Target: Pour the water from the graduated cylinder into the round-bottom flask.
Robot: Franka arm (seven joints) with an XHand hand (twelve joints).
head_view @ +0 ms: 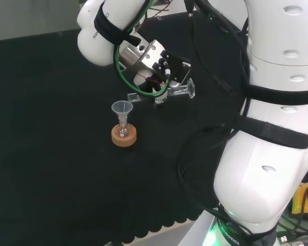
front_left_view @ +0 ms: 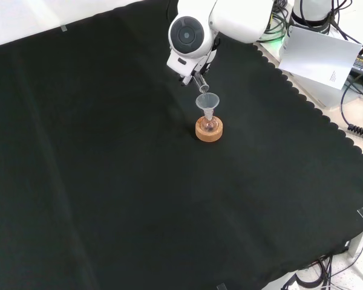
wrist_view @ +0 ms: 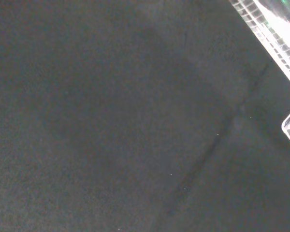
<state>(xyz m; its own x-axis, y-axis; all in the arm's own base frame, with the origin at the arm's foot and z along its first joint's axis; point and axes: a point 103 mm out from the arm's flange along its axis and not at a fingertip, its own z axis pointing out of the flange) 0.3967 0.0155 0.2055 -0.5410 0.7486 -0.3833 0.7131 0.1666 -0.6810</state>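
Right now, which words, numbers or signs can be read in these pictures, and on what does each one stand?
None can be quoted.
White arm link: dark lettering, partly covered by a black strap, not legible.
Arm base: lettering, too small to read.
White sheet beside the cloth: printed lines, too small.
Graduated cylinder in the hand: no scale marks can be made out.

The cloth (front_left_view: 109, 181) over the tabletop is plain black, its right edge in the front view cut in small scallops. The stand (head_view: 123, 136) is tan cork, orange-brown in both views. The funnel (head_view: 122, 108) and flask (front_left_view: 208, 125) on it are clear. The cylinder (head_view: 177, 91) is clear too. The hand (head_view: 153, 59) is white and black, with a green cable (head_view: 124, 82) looping round it. The arm (head_view: 267, 154) is white with black bands.
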